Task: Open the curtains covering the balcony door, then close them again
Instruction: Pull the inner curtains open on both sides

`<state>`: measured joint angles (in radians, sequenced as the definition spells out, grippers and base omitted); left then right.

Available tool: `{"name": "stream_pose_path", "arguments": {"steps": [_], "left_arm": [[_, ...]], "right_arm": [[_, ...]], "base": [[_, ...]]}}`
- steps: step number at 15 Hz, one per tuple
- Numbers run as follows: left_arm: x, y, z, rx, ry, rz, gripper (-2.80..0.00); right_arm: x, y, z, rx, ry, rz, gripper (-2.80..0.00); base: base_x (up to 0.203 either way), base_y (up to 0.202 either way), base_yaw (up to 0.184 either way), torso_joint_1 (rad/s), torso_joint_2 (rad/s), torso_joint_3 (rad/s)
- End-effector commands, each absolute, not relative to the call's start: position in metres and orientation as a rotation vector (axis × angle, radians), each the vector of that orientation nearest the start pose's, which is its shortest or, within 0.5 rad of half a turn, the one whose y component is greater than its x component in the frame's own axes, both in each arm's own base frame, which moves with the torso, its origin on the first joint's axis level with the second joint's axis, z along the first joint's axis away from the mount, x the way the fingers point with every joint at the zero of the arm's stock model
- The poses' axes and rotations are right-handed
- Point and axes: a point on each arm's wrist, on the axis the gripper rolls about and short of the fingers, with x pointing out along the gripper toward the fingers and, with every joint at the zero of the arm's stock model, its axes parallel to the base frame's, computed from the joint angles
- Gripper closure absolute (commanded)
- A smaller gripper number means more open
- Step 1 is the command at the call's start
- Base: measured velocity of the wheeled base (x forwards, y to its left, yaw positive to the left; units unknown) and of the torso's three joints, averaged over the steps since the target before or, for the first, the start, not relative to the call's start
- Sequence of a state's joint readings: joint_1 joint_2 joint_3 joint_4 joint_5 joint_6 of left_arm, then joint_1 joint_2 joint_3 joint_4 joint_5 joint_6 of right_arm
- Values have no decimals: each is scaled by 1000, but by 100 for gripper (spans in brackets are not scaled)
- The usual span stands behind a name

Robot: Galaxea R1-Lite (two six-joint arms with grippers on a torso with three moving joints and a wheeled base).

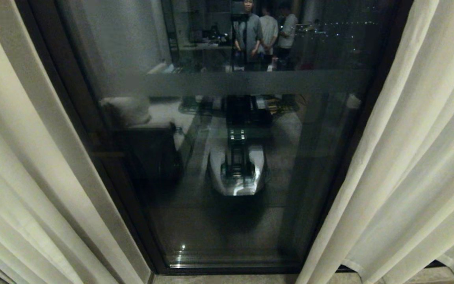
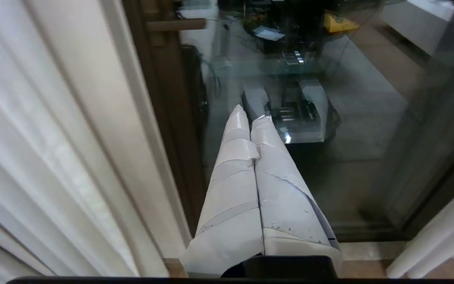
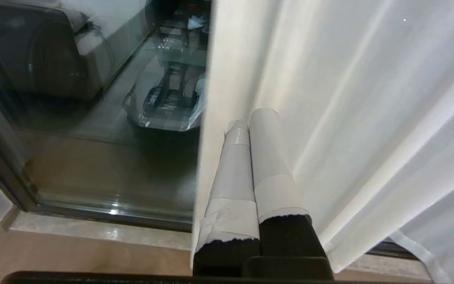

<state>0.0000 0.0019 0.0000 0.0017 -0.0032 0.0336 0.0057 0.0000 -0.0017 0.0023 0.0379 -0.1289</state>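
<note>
The curtains hang parted. The left curtain (image 1: pixel 22 177) and the right curtain (image 1: pixel 416 157) frame the bare dark glass of the balcony door (image 1: pixel 227 221), which has a frosted band (image 1: pixel 250 83) across it. Neither arm shows in the head view. In the left wrist view my left gripper (image 2: pixel 250 116) is shut and empty, its taped fingers pointing at the door glass (image 2: pixel 369 118) just beside the left curtain (image 2: pixel 53 138). In the right wrist view my right gripper (image 3: pixel 250 118) is shut, held in front of the inner edge of the right curtain (image 3: pixel 349 98), with no fabric between its fingers.
The dark door frame (image 1: pixel 73 98) runs behind the left curtain's edge and carries a brown bar handle (image 2: pixel 175 24). A pale stone sill (image 3: pixel 93 232) lies under the door. The glass reflects my own base (image 1: pixel 237 173) and people (image 1: pixel 264 33) standing behind me.
</note>
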Motion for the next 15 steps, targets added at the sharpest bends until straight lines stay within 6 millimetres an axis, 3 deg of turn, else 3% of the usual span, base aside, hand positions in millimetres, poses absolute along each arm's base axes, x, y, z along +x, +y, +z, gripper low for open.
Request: {"name": "stream_pose_path", "arguments": {"steps": [1, 7, 15], "left_arm": [[-23, 0, 75, 34, 1, -3, 0], [-23, 0, 75, 34, 1, -3, 0], [-23, 0, 75, 35, 1, -3, 0]], "right_arm": [[-23, 1, 76, -130, 0, 45, 0], [-23, 1, 76, -130, -1, 45, 0], [-23, 1, 76, -130, 0, 45, 0]], "base": [[0, -192, 5, 2, -1, -2], [0, -182, 1, 1, 3, 4], [0, -10, 0, 0, 0, 0]]}}
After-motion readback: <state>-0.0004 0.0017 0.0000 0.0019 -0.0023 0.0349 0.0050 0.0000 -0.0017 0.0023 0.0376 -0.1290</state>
